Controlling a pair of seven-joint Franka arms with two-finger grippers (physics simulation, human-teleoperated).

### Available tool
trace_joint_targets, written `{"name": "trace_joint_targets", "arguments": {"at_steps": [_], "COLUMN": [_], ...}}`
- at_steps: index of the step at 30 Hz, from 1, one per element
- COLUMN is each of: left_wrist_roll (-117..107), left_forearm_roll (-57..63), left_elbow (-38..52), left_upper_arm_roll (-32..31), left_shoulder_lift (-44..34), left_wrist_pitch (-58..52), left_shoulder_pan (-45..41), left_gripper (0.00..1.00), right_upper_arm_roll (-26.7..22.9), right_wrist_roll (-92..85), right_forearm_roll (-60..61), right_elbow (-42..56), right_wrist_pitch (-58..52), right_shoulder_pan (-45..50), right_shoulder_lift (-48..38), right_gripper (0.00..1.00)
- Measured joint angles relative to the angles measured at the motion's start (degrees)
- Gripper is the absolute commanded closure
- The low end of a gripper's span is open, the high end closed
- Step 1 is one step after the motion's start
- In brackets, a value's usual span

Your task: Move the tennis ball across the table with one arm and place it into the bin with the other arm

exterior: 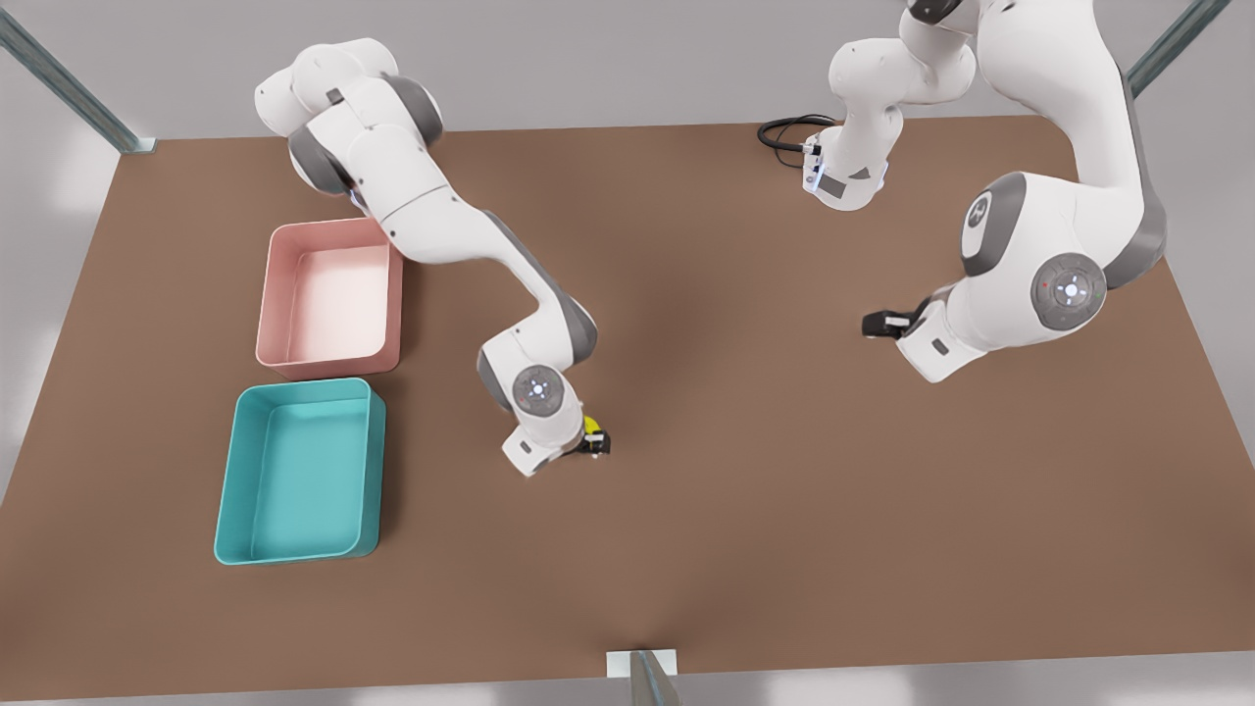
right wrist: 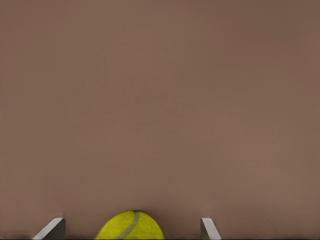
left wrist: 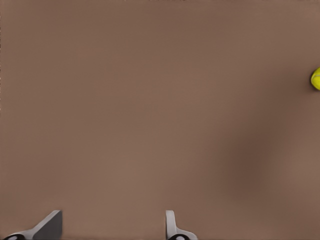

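Nearby, pink bin, teal bin; right claw straddles tennis ball.

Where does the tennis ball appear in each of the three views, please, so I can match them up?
Front view: the tennis ball is near the table's middle, at the right gripper.
Left wrist view: the ball is cut by the picture's edge, far from the open left gripper.
Right wrist view: the ball sits between the right gripper's open jaws, with gaps on both sides.
Shared landmark: the brown table.
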Motion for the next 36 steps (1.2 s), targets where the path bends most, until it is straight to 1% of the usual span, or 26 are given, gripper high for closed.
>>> {"name": "trace_joint_targets", "arguments": {"at_steps": [8, 15, 28, 29, 31, 32, 33, 36], "left_wrist_roll": [-4.8, -7.3, -10.1, -10.3, -10.6, -10.7, -10.9, -11.2], "left_forearm_roll": [0.2, 0.3, 0.3, 0.3, 0.3, 0.3, 0.3, 0.3], "left_elbow": [-1.4, -1.5, -1.5, -1.5, -1.5, -1.5, -1.5, -1.6], "left_upper_arm_roll": [0.0, 0.0, -0.1, -0.1, -0.1, -0.1, -0.1, -0.1], "left_shoulder_lift": [0.0, 0.1, 0.1, 0.1, 0.0, 0.0, 0.0, 0.0], "left_wrist_pitch": [1.6, 2.0, 2.0, 1.9, 1.9, 1.9, 1.9, 1.8], "left_shoulder_pan": [1.2, 1.1, 1.0, 1.0, 1.1, 1.2, 1.2, 1.3], "left_gripper": [0.0, 0.0, 0.0, 0.0, 0.0, 0.0, 0.0, 0.0], "right_upper_arm_roll": [0.1, 0.2, 0.2, 0.2, 0.2, 0.2, 0.2, 0.2], "right_wrist_roll": [2.3, 3.6, 4.7, 4.8, 4.8, 4.8, 4.7, 4.4], "right_forearm_roll": [-0.1, -0.2, -0.5, -0.5, -0.4, -0.3, -0.2, 0.1], "right_elbow": [-1.4, -1.0, -1.8, -1.8, -1.8, -1.8, -1.8, -1.8], "right_wrist_pitch": [0.7, 1.8, 2.8, 2.8, 2.9, 2.9, 3.0, 3.1], "right_shoulder_pan": [1.2, 2.4, 3.6, 3.6, 3.5, 3.5, 3.5, 3.4], "right_shoulder_lift": [1.1, 3.8, 5.1, 5.1, 5.1, 5.1, 5.0, 4.8], "right_gripper": [0.0, 0.0, 0.0, 0.06, 0.32, 0.35, 0.39, 0.39]}}
